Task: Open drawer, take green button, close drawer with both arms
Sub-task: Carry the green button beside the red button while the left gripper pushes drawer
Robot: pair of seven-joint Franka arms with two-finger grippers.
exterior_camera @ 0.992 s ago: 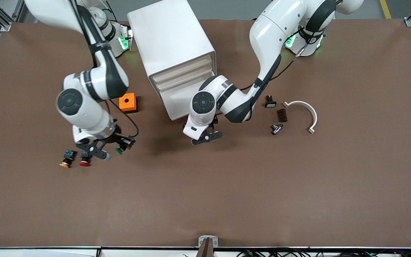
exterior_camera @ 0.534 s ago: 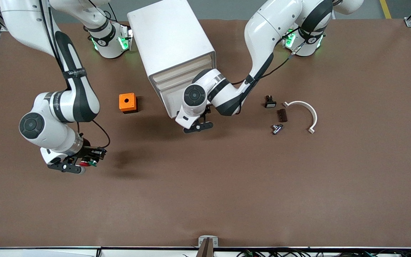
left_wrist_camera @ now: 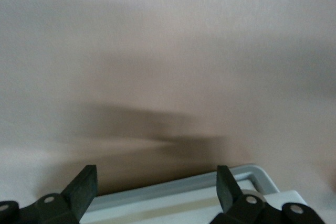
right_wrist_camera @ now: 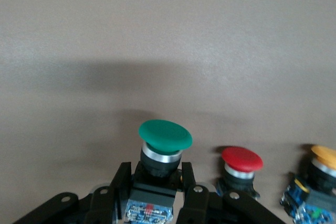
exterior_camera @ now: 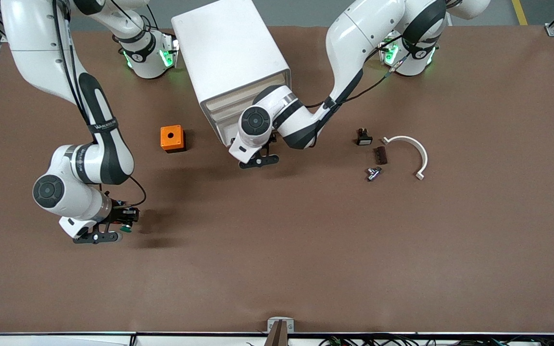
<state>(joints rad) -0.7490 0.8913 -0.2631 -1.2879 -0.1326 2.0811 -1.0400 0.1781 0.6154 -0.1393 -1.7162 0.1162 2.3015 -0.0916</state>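
My right gripper [exterior_camera: 112,231] is shut on the green button [right_wrist_camera: 164,139], its fingers [right_wrist_camera: 119,179] clamping the black body just above the table. The green cap also shows in the front view [exterior_camera: 126,229]. The red-capped button [right_wrist_camera: 241,162] and the yellow-capped button [right_wrist_camera: 325,162] stand beside it; the right wrist hides both in the front view. My left gripper [exterior_camera: 258,162] is open and empty, low at the front of the white cabinet [exterior_camera: 229,57]. The drawer's white front edge [left_wrist_camera: 173,199] lies between its fingers [left_wrist_camera: 84,188]. The left wrist hides part of the drawer in the front view.
An orange box [exterior_camera: 171,138] sits beside the cabinet toward the right arm's end. Toward the left arm's end lie a small black part [exterior_camera: 364,137], a brown block [exterior_camera: 380,154], a metal fitting [exterior_camera: 373,173] and a white curved piece [exterior_camera: 414,148].
My right gripper has carried the green button toward the right arm's end of the table, over the red and yellow buttons. My left gripper has moved toward the cabinet, and the protruding drawer front has receded.
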